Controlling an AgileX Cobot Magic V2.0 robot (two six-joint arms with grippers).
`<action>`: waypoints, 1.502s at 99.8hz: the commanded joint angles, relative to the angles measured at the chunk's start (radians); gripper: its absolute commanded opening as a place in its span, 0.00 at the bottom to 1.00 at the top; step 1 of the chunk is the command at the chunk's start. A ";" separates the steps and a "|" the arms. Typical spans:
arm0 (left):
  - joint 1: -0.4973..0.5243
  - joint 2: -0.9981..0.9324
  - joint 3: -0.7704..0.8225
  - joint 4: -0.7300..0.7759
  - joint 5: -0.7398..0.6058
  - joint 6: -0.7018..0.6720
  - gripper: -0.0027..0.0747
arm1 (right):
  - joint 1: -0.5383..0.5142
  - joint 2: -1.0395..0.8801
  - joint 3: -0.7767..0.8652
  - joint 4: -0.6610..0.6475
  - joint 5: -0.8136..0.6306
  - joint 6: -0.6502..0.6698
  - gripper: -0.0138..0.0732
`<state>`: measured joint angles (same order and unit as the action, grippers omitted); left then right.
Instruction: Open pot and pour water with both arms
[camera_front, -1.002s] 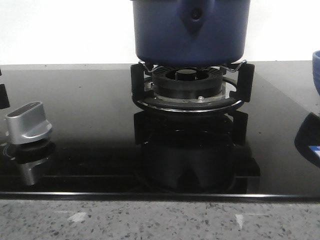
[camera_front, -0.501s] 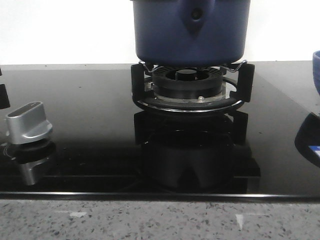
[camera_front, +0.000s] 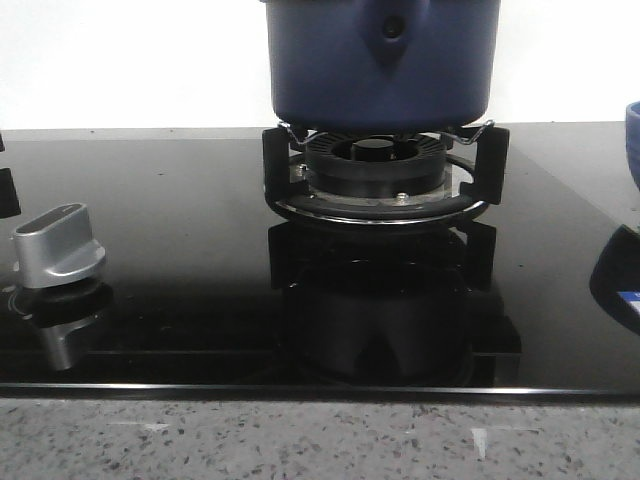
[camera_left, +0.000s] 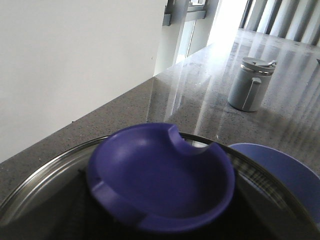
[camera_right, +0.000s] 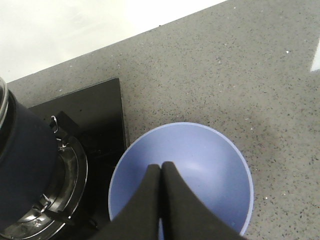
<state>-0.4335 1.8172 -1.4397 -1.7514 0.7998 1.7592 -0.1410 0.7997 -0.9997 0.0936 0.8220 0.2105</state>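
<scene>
Pot (camera_front: 380, 70): dark navy, straight matte wall, teardrop handle mount with rivet hole facing the front camera; seated on the burner grate (camera_front: 385, 165) at the rear centre of the black glass hob (camera_front: 180, 250); its upper part cut off by the frame in the front view.

Lid (camera_left: 75, 190): glass with a metal rim, seen close from the left wrist camera; blue dished knob (camera_left: 160, 175) at its centre, notched on one edge; the lid appeared to sit on the pot.

Left gripper: dark fingers blurred at the bottom of the left wrist picture; open, on either side of the knob.

Right gripper (camera_right: 161, 172): black fingers pressed together, holding nothing; poised above the light blue bowl (camera_right: 210, 165), which stood on the speckled grey table (camera_right: 240, 75) just beside the hob's right edge.

Other items: silver control dial (camera_front: 58, 245) at the hob's left front; grey lidded jug (camera_left: 250, 82) well apart on the far table.

Step in hand, by judgement: opening the pot; lid not yet lifted. Method advised: centre the left gripper on the knob and close across its rim, not over the notch; lift straight up until the metal rim clears the pot wall, since a tilted lift could drag the pot on the grate; open the right gripper before it goes for the pot handle; keep the bowl clear for pouring.
</scene>
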 joint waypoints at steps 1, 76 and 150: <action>0.011 -0.045 -0.027 -0.042 0.039 -0.033 0.44 | 0.000 -0.005 -0.034 -0.001 -0.079 -0.012 0.08; 0.013 -0.045 -0.027 -0.016 -0.048 0.087 0.54 | 0.000 -0.005 -0.033 -0.001 -0.082 -0.012 0.08; 0.068 -0.281 -0.015 -0.053 -0.059 0.006 0.71 | 0.002 -0.007 -0.032 -0.001 -0.087 -0.074 0.08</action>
<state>-0.3895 1.6341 -1.4322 -1.7690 0.7221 1.8325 -0.1410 0.7997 -0.9997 0.0936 0.8061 0.1782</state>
